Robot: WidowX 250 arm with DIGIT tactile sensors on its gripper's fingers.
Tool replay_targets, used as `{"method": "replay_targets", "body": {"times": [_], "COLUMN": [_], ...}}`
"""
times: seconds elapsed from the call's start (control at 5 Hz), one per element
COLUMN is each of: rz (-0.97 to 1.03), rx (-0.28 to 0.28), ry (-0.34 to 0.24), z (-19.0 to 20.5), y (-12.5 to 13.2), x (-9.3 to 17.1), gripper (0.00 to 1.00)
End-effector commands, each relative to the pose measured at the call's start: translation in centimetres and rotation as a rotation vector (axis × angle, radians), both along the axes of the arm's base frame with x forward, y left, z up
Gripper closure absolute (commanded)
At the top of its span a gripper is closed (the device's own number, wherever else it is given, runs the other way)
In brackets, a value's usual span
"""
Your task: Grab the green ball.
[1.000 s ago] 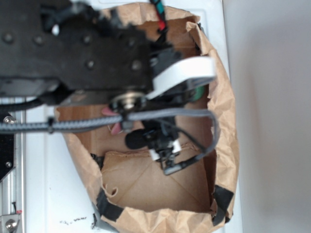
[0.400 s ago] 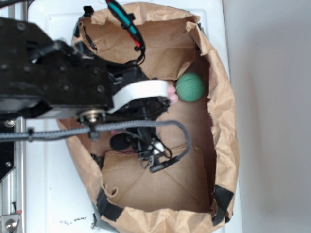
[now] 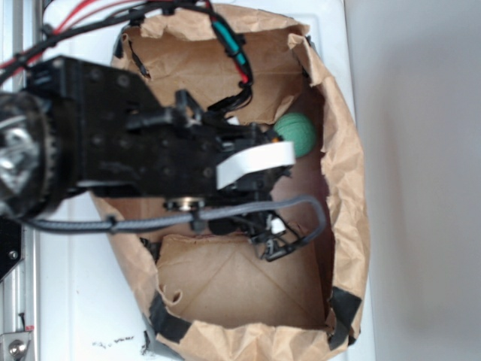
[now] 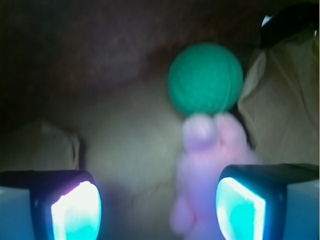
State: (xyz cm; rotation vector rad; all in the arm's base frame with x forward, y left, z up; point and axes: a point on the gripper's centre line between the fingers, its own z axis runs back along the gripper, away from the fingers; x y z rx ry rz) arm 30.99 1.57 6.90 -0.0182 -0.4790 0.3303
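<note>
The green ball (image 4: pixel 205 78) lies inside the paper bag (image 3: pixel 349 195), touching the pink bunny (image 4: pixel 207 175); the claw (image 4: pixel 157 210) hangs released, short of it.

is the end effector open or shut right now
Open. In the wrist view the end effector has its two fingers wide apart, holding nothing, with the green ball ahead.

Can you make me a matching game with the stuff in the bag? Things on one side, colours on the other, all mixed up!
Things:
1. ball
2. plush bunny
3. paper bag
4. robot arm

Colours:
A. brown
B. black
C. green
D. pink

Pairs: 1-C, 2-D, 3-A, 4-B
</note>
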Motion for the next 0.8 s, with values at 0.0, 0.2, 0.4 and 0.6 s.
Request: {"method": "replay_targets", "body": {"times": [0.0, 0.2, 0.4, 0.6], "rz": [0.047, 0.101, 0.14, 0.168], "rx": [0.004, 0.04, 0.082, 0.11], "ry": [-0.077, -0.133, -0.181, -0.206], "z": [2.0, 1.5, 1.3, 0.9], "y": [0.7, 0.8, 0.9, 1.2], "x": [2.5, 3.1, 3.3, 3.8], "gripper": [0.0, 0.0, 0.0, 0.0]}}
